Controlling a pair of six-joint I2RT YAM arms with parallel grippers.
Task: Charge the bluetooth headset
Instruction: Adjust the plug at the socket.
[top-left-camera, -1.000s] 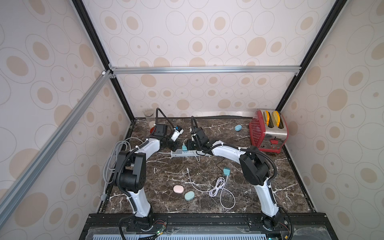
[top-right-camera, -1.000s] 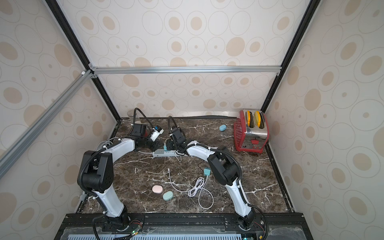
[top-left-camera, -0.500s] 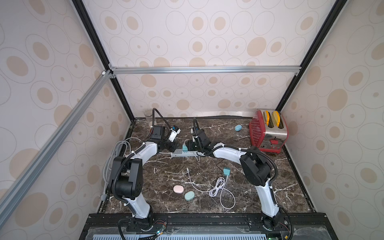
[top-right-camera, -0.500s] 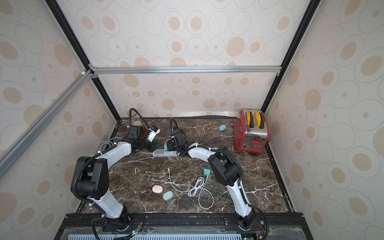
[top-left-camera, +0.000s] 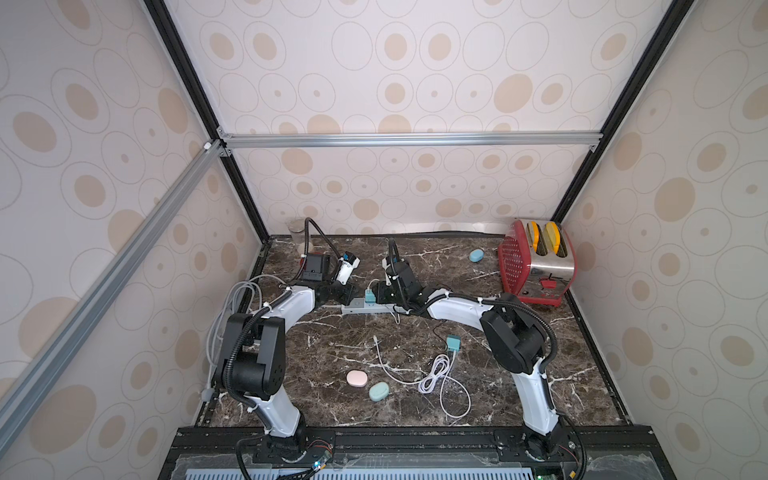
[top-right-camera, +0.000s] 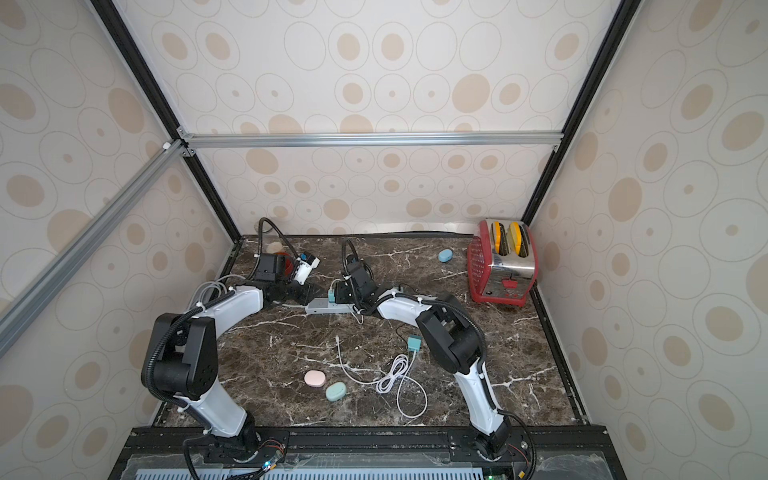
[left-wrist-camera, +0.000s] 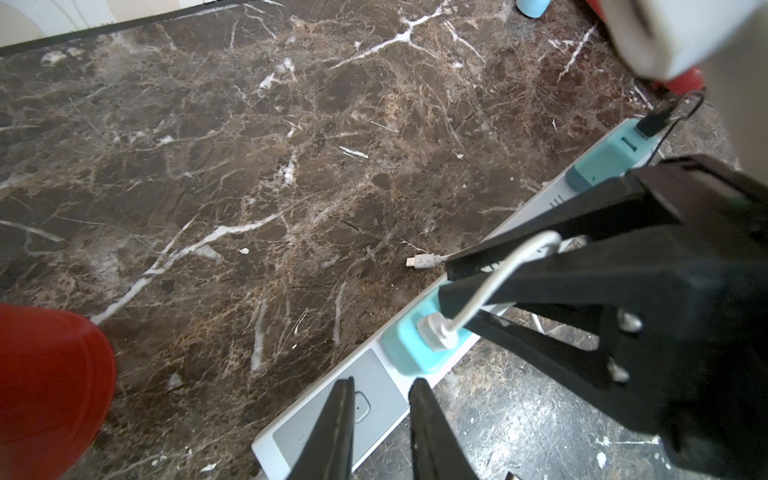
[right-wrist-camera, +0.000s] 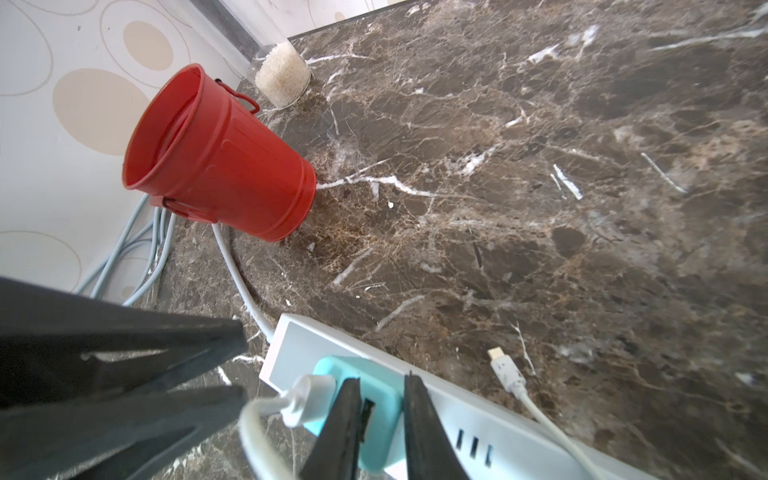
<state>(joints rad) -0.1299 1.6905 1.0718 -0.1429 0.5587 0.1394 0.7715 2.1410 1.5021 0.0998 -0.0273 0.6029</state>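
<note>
A white power strip (top-left-camera: 357, 308) (left-wrist-camera: 299, 432) lies at the back of the table. My left gripper (left-wrist-camera: 382, 384) (top-left-camera: 348, 295) is open over its grey switch end. A teal adapter (right-wrist-camera: 332, 368) (left-wrist-camera: 409, 345) sits in the strip with a white cable plugged into it. The cable's free end (right-wrist-camera: 505, 370) lies loose beside the strip. My right gripper (right-wrist-camera: 380, 382) (top-left-camera: 379, 296) is shut on this adapter. Pink (top-left-camera: 357, 378) and mint (top-left-camera: 379, 391) bluetooth headset cases lie near the front, and a blue case (top-left-camera: 476, 256) at the back.
A second teal adapter (left-wrist-camera: 602, 162) with a black plug sits further along the strip. A loose teal adapter (top-left-camera: 453, 343) and a coiled white cable (top-left-camera: 436, 370) lie mid-table. A red bucket (right-wrist-camera: 216, 158) and a jar (right-wrist-camera: 282, 79) stand back left, a red toaster (top-left-camera: 536, 262) back right.
My right gripper's jaws have narrowed onto the teal adapter. The left wrist has swung slightly toward the front left, its fingers staying at the strip's end.
</note>
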